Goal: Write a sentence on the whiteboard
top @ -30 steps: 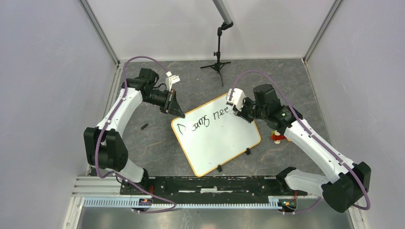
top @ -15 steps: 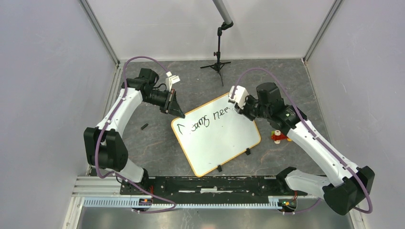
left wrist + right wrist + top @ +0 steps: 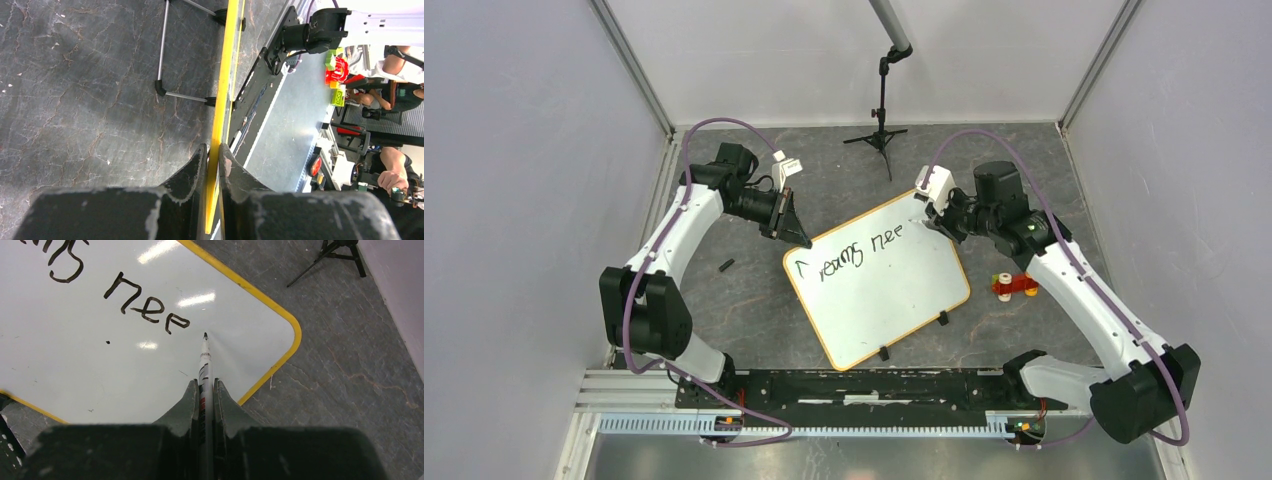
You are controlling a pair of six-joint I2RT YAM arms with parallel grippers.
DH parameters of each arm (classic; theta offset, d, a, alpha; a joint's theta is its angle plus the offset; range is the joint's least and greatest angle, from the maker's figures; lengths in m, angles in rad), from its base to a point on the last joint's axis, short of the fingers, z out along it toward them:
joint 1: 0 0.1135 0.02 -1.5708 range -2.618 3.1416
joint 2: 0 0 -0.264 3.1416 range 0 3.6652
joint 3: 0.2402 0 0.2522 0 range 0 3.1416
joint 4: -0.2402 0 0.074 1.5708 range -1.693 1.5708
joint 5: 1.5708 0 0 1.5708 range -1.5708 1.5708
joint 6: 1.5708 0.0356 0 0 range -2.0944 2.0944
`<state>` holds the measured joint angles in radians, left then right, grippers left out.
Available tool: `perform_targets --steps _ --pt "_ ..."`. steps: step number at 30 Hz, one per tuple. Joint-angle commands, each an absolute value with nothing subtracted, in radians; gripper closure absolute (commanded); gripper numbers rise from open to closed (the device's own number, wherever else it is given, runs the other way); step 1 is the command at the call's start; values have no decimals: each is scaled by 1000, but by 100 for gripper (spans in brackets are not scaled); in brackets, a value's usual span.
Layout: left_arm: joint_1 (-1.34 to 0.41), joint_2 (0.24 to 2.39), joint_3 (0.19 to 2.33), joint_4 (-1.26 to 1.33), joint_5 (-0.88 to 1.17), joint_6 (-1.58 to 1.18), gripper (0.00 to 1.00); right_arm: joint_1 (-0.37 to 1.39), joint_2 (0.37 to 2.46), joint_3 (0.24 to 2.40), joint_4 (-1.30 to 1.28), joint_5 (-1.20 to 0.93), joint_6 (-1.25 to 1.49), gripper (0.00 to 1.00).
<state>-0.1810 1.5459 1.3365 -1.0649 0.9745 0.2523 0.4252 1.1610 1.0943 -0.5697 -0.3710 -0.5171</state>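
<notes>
Left gripper pinches narrow on the whiteboard rim at ten o'clock. Right gripper clamps the marker, tip just past "nee" of the sentence, toward the board's one o'clock corner.
</notes>
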Motion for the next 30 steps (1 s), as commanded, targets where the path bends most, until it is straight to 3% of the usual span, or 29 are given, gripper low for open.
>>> perform_targets --steps 1,30 --pt "-199 1555 1357 -1028 902 324 98 417 1168 1129 -543 -419 -504 100" --pt "-224 1549 1353 -1028 885 333 98 416 1197 1131 -543 -424 -515 100"
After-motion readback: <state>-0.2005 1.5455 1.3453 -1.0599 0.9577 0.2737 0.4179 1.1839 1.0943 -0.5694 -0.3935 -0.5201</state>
